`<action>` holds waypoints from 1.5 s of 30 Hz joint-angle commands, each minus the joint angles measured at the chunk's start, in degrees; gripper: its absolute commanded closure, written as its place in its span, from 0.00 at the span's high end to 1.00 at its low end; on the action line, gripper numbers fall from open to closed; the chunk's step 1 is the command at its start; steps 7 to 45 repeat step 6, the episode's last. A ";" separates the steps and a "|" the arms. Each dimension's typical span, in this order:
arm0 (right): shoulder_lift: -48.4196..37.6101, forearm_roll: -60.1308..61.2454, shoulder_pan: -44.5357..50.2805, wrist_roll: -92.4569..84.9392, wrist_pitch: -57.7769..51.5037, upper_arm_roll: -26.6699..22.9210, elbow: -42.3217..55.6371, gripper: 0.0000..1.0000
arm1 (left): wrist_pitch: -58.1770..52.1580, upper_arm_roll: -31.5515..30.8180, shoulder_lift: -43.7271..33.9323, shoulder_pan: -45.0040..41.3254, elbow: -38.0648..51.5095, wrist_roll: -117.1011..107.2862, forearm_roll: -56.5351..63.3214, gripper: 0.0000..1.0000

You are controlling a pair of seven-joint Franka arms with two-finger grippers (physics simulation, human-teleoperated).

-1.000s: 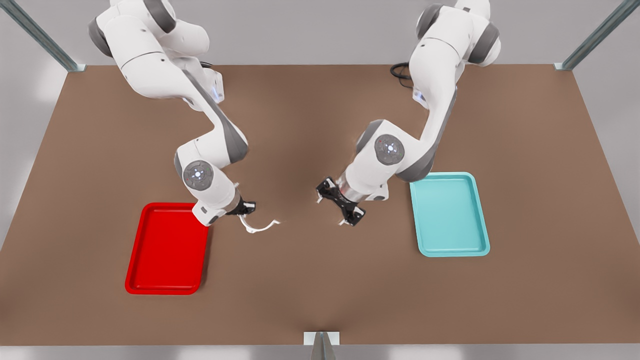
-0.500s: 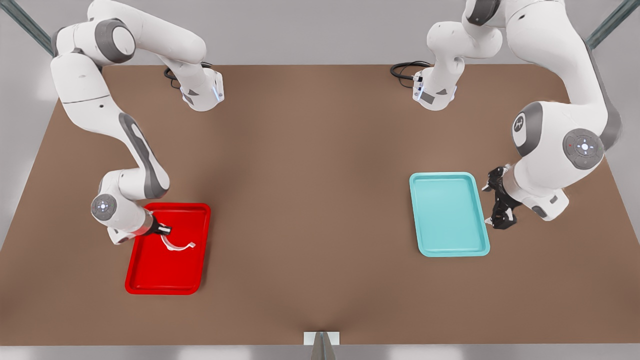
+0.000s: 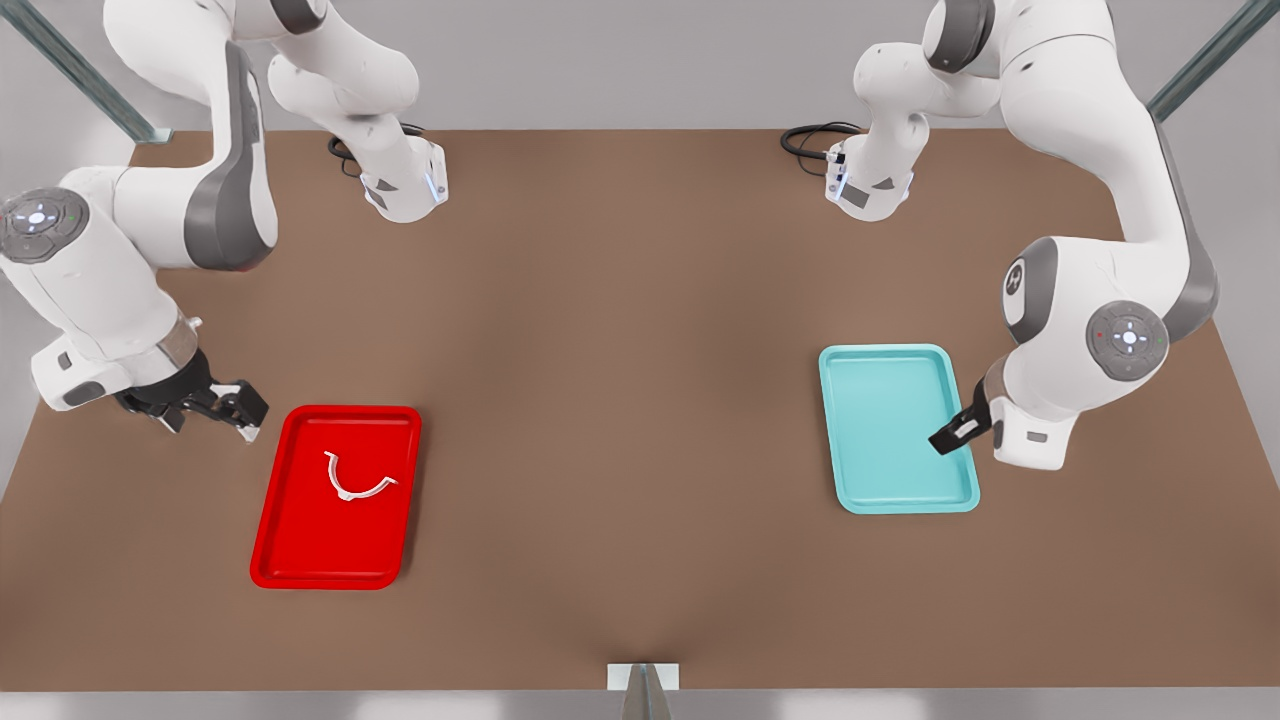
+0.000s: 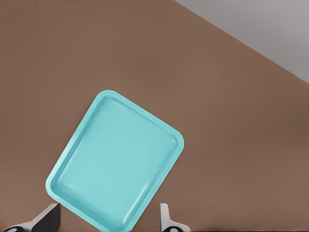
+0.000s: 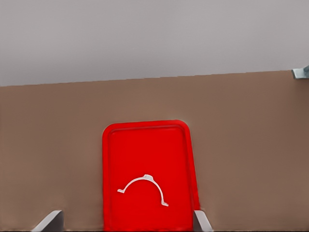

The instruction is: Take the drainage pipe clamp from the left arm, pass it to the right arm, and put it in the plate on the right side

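The drainage pipe clamp (image 3: 352, 477) lay in the plate (image 3: 300, 560); the right gripper (image 3: 205, 404), open and empty, hovered just beside the plate, the left gripper (image 3: 955, 432), also open, far off.

The flat brown rectangular desk (image 3: 620, 400) carries a bright red shallow rectangular plate (image 3: 290, 545) toward the front view's left and a light teal shallow rectangular tray (image 3: 880, 480) toward its right, well apart, both lying flat.
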 commanded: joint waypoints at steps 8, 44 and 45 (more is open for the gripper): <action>-1.98 3.64 1.16 -8.62 -9.78 1.14 -3.43 1.00 | -0.62 0.01 -0.06 -0.53 0.03 36.63 -0.01 1.00; -1.98 3.64 1.16 -8.62 -9.78 1.14 -3.43 1.00 | -0.62 0.01 -0.06 -0.53 0.03 36.63 -0.01 1.00; -1.98 3.64 1.16 -8.62 -9.78 1.14 -3.43 1.00 | -0.62 0.01 -0.06 -0.53 0.03 36.63 -0.01 1.00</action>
